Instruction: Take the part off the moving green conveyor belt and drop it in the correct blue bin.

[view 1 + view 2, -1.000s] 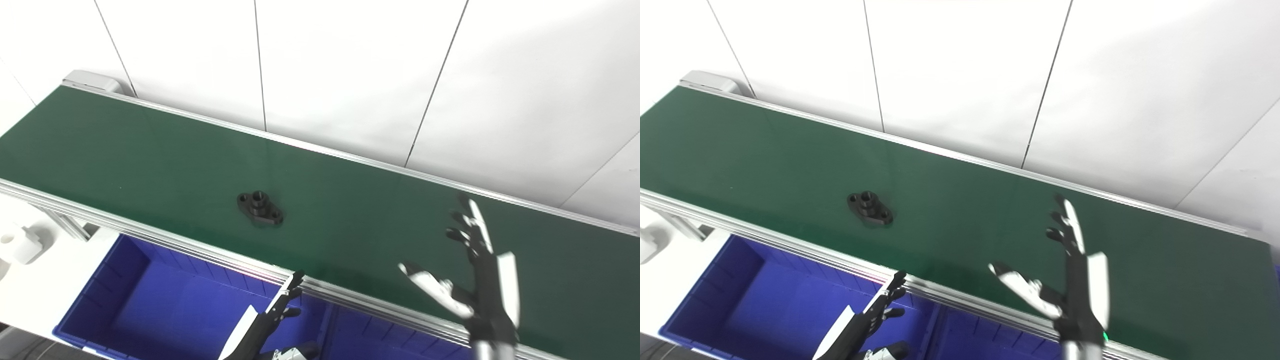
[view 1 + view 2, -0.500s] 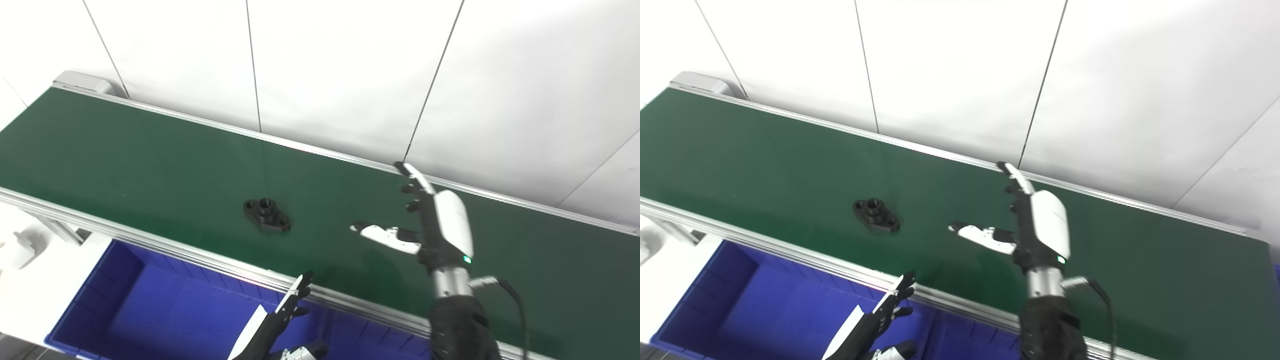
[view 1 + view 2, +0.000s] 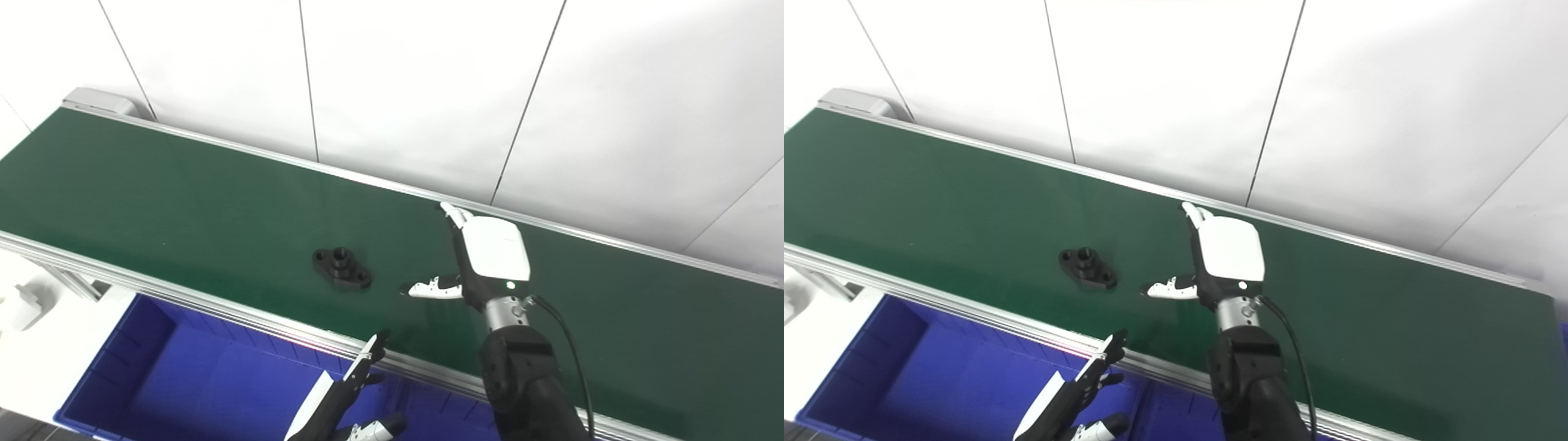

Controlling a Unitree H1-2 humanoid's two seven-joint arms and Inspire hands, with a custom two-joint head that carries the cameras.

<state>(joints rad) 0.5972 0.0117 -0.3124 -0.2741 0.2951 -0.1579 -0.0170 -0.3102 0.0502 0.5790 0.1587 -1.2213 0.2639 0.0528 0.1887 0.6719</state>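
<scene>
My right hand (image 3: 484,260) hovers over the green conveyor belt (image 3: 184,202), fingers spread and empty, near the black flanged part (image 3: 342,268). Step: reach. Next, I must close around the part's raised boss.

Matt green belt (image 3: 184,196), brushed-metal rails (image 3: 184,300), glossy white-shelled right hand (image 3: 484,263).

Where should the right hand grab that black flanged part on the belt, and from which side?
Probably from above, pinching the black flanged part across its narrow waist at the raised central boss. It lies flat on the green belt, its lobes offering little height. The open right hand sits to its right.
</scene>
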